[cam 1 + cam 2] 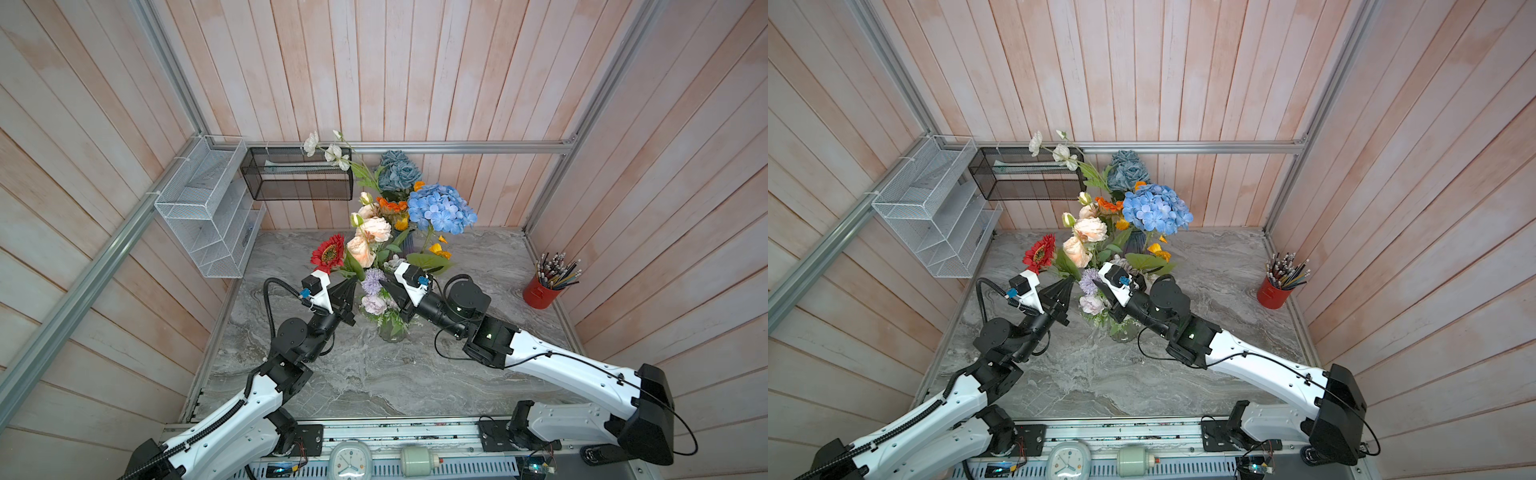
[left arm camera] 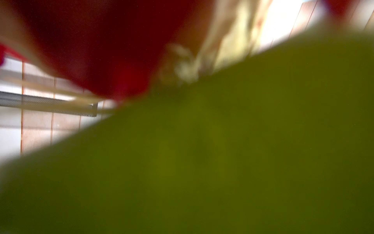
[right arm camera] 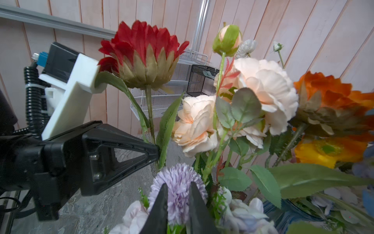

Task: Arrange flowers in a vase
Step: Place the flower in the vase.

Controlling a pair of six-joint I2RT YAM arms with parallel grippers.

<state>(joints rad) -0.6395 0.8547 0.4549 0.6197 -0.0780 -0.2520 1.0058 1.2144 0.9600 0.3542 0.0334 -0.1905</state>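
A red flower (image 1: 329, 252) (image 3: 141, 52) leans at the left of the bunch. My left gripper (image 1: 354, 280) (image 3: 157, 151) is shut on its green stem, just under the bloom. A leaf (image 2: 222, 162) and red petals (image 2: 101, 50) blur the left wrist view and hide that gripper's jaws. The right gripper (image 1: 381, 282) (image 3: 178, 185) is open a little, in front of a lilac flower (image 1: 372, 280) (image 3: 178, 174), with nothing between its fingers. Peach roses (image 1: 374, 228), orange blooms (image 1: 392, 205), a blue hydrangea (image 1: 441, 208), dusty-blue roses (image 1: 397, 170) and white flowers (image 1: 332, 151) stand behind. A glass vase (image 1: 391, 332) holds the pale front bunch.
A blue vase (image 1: 405, 241) stands behind the glass one. A red cup of pencils (image 1: 540, 291) sits at the right edge of the marble table (image 1: 374, 374). A white wire rack (image 1: 208, 208) and a black mesh basket (image 1: 297, 178) hang on the walls.
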